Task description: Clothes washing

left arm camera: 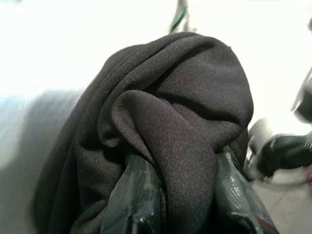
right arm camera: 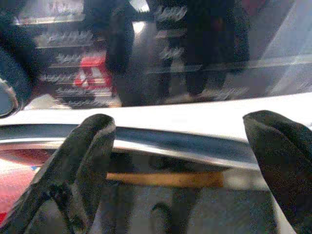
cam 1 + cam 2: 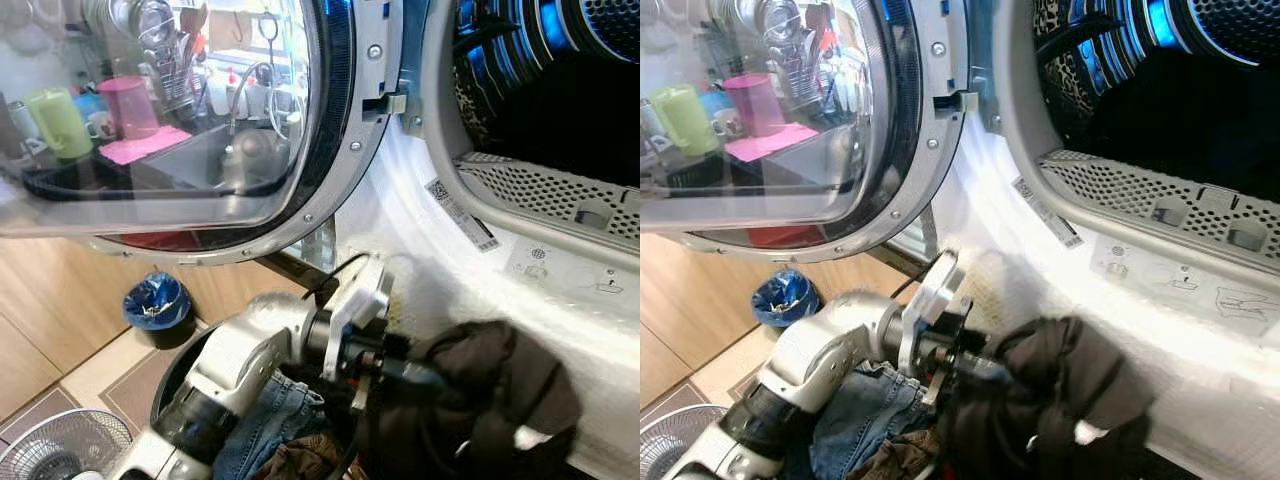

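A dark brown garment [image 3: 490, 385] hangs near the white washer front [image 3: 420, 250]. Blue jeans [image 3: 265, 420] lie at the near left. Far inside the drum, a leopard-spotted cloth [image 3: 1060, 60], possibly. A blue-lined bin [image 3: 157, 303] stands left.

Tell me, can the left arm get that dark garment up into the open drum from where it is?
Probably yes: the left claw grips the dark garment just below the drum opening, and the door is swung aside.
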You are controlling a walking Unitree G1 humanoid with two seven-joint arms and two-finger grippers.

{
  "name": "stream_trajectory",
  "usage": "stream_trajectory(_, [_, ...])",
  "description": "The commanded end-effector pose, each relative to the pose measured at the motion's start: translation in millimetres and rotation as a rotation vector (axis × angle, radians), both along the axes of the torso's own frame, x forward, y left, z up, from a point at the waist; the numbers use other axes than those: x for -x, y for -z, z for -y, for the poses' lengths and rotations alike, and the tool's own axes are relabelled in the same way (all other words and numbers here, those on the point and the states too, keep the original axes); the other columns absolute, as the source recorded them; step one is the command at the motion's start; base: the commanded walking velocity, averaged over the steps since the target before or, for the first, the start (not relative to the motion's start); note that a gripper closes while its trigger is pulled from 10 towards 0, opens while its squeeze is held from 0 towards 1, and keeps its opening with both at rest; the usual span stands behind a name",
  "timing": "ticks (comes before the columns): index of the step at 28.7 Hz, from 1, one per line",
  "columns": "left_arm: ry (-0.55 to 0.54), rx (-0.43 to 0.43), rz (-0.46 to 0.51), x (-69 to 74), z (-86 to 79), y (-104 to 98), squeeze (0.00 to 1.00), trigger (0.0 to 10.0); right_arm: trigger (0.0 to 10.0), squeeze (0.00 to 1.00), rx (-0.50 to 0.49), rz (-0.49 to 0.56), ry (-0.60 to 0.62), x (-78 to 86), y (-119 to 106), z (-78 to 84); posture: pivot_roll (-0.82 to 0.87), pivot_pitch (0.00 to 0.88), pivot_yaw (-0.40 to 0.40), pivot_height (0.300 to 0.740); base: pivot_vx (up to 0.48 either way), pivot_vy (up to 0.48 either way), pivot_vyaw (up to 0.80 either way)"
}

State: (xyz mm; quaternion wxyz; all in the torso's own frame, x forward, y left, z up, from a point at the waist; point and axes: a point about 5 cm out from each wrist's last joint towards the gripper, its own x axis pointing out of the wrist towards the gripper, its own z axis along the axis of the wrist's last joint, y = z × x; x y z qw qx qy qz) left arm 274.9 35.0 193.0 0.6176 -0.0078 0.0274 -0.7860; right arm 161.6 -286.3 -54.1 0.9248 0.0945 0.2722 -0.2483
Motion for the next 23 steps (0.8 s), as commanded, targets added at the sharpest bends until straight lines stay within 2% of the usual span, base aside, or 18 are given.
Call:
stream_trajectory(1, [-0.003,-0.006,0.028,1.7,-2.4,-2,0.00,0.0,10.0,0.00,0.047,0.008,-0.041,1.2,-5,7.4,0.05,0.055,0.075,0.740,0.000,0.000,0.00])
stream_trajectory(2, [-0.019,-0.015,0.029,2.5,-4.5,0,0.00,0.0,10.0,0.00,0.091,-0.006,-0.104,5.5,-8,15.8,0.05,0.057,0.072,0.740,0.000,0.000,0.00])
stream_trajectory(6, [-0.033,-0.021,0.029,3.6,-4.1,3,0.00,0.0,10.0,0.00,0.151,-0.057,-0.294,19.3,-14,28.4,0.05,0.060,0.065,0.740,0.000,0.000,0.00])
stream_trajectory(11, [-0.049,-0.037,0.037,2.3,-3.4,7,0.00,0.0,10.0,0.00,0.166,-0.088,-0.565,50.6,-31,44.5,0.04,0.061,0.061,0.740,0.000,0.000,0.00])
stream_trajectory(12, [-0.048,-0.046,0.037,2.1,-4.4,9,0.00,0.0,10.0,0.00,0.154,-0.081,-0.635,60.6,-43,49.8,0.03,0.060,0.060,0.740,0.000,0.000,0.00])
stream_trajectory(13, [-0.049,-0.053,0.039,1.9,-4.9,11,0.00,0.0,10.0,0.10,0.142,-0.071,-0.668,64.5,-49,50.3,0.03,0.058,0.060,0.740,0.000,0.000,0.00])
stream_trajectory(14, [-0.050,-0.057,0.040,1.7,-5.3,11,0.00,0.0,10.0,0.10,0.132,-0.064,-0.691,66.8,-53,49.9,0.02,0.059,0.063,0.740,0.000,0.000,0.00])
stream_trajectory(15, [-0.048,-0.066,0.044,1.7,-5.6,13,0.00,0.0,10.0,0.93,0.120,-0.043,-0.721,69.7,-61,49.4,0.02,0.058,0.064,0.740,0.000,0.000,0.00])
stream_trajectory(16, [-0.045,-0.077,0.048,1.7,-5.8,15,0.00,0.0,10.0,1.00,0.098,0.002,-0.759,72.4,-74,47.1,0.02,0.055,0.064,0.740,0.000,0.000,0.00])
stream_trajectory(18, [-0.044,-0.080,0.049,1.5,-5.9,15,0.00,0.0,10.0,1.00,0.082,0.040,-0.773,72.7,-82,45.0,0.01,0.056,0.065,0.740,0.000,0.000,0.00])
stream_trajectory(19, [-0.042,-0.084,0.051,1.1,-5.5,16,0.00,0.0,10.0,1.00,0.045,0.112,-0.800,73.8,-96,39.7,0.01,0.056,0.067,0.740,0.000,0.000,0.00])
stream_trajectory(23, [-0.024,-0.094,0.052,2.2,-3.1,18,0.00,0.0,10.0,1.00,-0.021,0.198,-0.919,74.9,-121,19.8,0.01,0.059,0.072,0.740,0.000,0.000,0.00])
